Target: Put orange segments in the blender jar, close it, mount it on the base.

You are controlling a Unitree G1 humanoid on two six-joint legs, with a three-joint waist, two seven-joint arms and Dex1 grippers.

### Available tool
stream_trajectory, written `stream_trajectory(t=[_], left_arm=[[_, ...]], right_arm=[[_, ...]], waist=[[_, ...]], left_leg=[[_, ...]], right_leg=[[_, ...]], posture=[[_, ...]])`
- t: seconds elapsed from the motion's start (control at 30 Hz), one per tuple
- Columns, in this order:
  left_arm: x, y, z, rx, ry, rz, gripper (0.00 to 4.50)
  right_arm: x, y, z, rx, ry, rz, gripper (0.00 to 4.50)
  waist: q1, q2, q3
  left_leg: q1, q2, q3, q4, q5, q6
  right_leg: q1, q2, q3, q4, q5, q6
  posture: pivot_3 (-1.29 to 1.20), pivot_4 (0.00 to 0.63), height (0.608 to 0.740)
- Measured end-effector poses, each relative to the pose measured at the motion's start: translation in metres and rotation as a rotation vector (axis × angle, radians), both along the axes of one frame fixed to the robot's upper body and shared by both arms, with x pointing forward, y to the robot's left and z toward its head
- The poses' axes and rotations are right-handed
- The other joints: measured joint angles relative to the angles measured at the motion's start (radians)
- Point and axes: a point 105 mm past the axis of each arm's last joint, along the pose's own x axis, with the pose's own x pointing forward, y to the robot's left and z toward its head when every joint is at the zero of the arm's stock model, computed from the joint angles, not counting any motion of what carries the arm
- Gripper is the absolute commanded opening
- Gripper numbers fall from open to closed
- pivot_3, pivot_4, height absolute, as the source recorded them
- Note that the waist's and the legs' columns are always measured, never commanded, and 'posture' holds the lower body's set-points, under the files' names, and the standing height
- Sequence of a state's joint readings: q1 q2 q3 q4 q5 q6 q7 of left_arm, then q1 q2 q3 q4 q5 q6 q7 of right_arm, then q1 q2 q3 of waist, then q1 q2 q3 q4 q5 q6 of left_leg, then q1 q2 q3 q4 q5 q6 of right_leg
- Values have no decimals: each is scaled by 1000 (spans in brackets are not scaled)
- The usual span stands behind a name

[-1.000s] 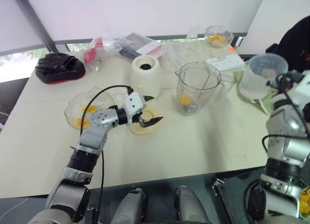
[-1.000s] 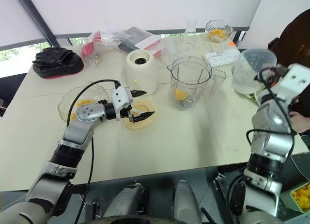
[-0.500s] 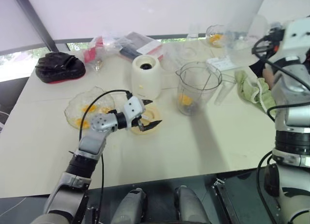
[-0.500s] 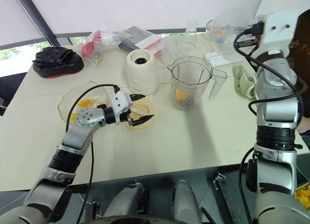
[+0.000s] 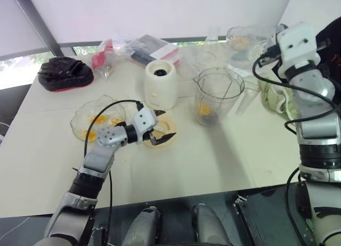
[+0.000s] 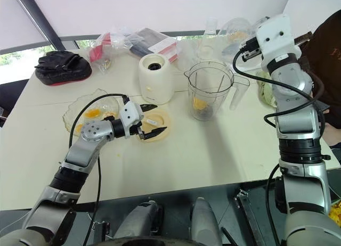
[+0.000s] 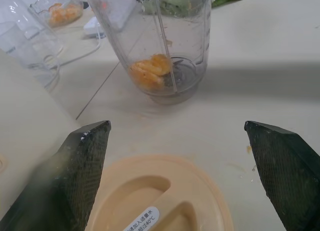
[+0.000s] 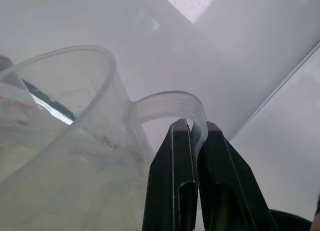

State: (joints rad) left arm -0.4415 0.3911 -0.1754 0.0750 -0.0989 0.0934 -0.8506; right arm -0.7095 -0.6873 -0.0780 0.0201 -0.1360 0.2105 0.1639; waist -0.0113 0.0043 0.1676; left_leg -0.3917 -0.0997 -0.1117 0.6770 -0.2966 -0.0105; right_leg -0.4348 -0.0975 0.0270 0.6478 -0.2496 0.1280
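bright daylight thru rear windows (image 5: 32, 70), soft shadows on table (image 5: 213, 155), slight edge distortion.

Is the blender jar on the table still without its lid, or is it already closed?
Still open. The blender jar has a bare rim with orange segments at its bottom, and the beige lid lies flat on the table between the left claw's open fingers.

Quick count of what's on the tabletop (image 6: 213, 150): one blender jar (image 6: 208, 91) near the middle, with what looks like one or two orange segments (image 7: 150, 71) at its bottom. One cream base (image 6: 155, 79) just beside it. One flat beige lid (image 6: 153, 124). One scalloped glass bowl (image 6: 80, 110) toward the left edge holding roughly three or four more fruit pieces, hard to tell exactly. One small glass bowl (image 7: 57, 13) of fruit at the far edge. One clear measuring jug (image 8: 65, 141) held up by its handle. One black pouch (image 6: 61, 66) at the far left corner.
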Motion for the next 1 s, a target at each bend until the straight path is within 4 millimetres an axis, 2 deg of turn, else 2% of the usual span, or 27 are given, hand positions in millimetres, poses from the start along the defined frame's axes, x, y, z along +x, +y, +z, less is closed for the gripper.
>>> stream_trajectory(t=[0.17, 0.57, 0.67, 0.83, 1.0], left_arm=[[0, 1, 0, 3, 1, 3, 4500], [0, 0, -1, 6, 2, -1, 4500], [0, 0, -1, 7, 2, -1, 4500], [0, 1, -1, 15, 1, 0, 4500], [0, 2, -1, 19, 2, -1, 4500]], right_arm=[[-1, 5, -4, -97, 2, -3, 20], [-1, 5, -6, -126, 8, -11, 20], [2, -4, -12, 52, 46, -21, 20], [7, -34, -36, 414, 160, -80, 20], [2, -58, -46, 769, 156, -108, 20]], waist=[[0, 0, 0], [0, 0, 0], [0, 0, 0], [2, 0, 0], [0, 0, 0]], left_leg=[[0, 0, 0, 0, 0, 0], [0, 0, 0, 0, 0, 0], [0, 0, 0, 0, 0, 0], [0, 0, 0, 0, 0, 0], [0, 0, -1, -1, 0, 0]], right_leg=[[0, 0, 0, 0, 0, 0], [0, 0, 0, 0, 0, 0], [0, 0, 0, 0, 0, 0], [0, 0, 0, 0, 0, 0], [0, 0, 0, 0, 0, 0]], posture=[[0, 150, 740], [0, 150, 740], [0, 150, 740], [0, 150, 740], [0, 150, 740]])
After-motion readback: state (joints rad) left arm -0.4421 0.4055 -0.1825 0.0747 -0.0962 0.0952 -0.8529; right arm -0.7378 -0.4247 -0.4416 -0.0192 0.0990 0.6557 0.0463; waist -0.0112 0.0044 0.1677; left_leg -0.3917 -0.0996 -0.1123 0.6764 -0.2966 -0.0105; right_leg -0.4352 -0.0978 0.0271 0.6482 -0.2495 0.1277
